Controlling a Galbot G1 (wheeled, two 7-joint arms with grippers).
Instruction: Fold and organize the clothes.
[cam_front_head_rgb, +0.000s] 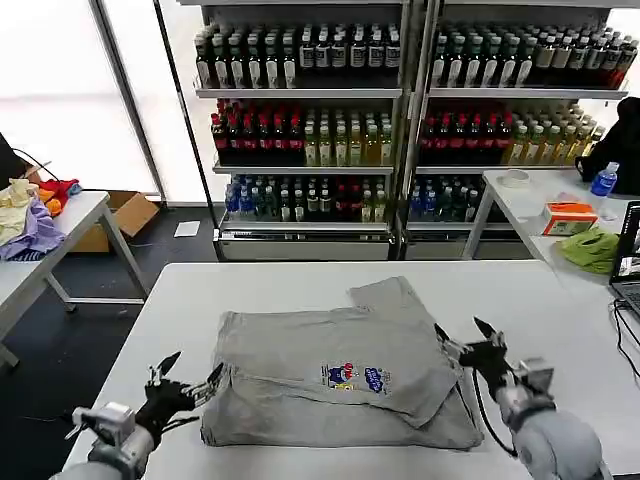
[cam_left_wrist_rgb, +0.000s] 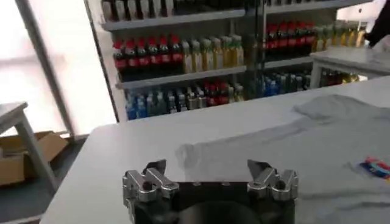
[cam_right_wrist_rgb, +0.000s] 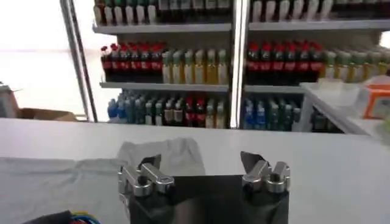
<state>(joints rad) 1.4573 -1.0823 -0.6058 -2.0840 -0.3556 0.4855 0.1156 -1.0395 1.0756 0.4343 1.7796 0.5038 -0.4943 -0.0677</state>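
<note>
Head view showed the grey shirt (cam_front_head_rgb: 335, 375) lying flat, partly folded, in the middle of the white table (cam_front_head_rgb: 240, 290), its small multicolour print (cam_front_head_rgb: 355, 377) facing up. Just left of the shirt's near left corner hung the left gripper (cam_front_head_rgb: 190, 378), fingers spread and holding nothing. Over the shirt's right side a folded flap lay across the body, one sleeve reaching toward the far edge. At the shirt's right edge sat the right gripper (cam_front_head_rgb: 462, 340), fingers also spread; whether a fingertip touched the cloth was hard to tell.
</note>
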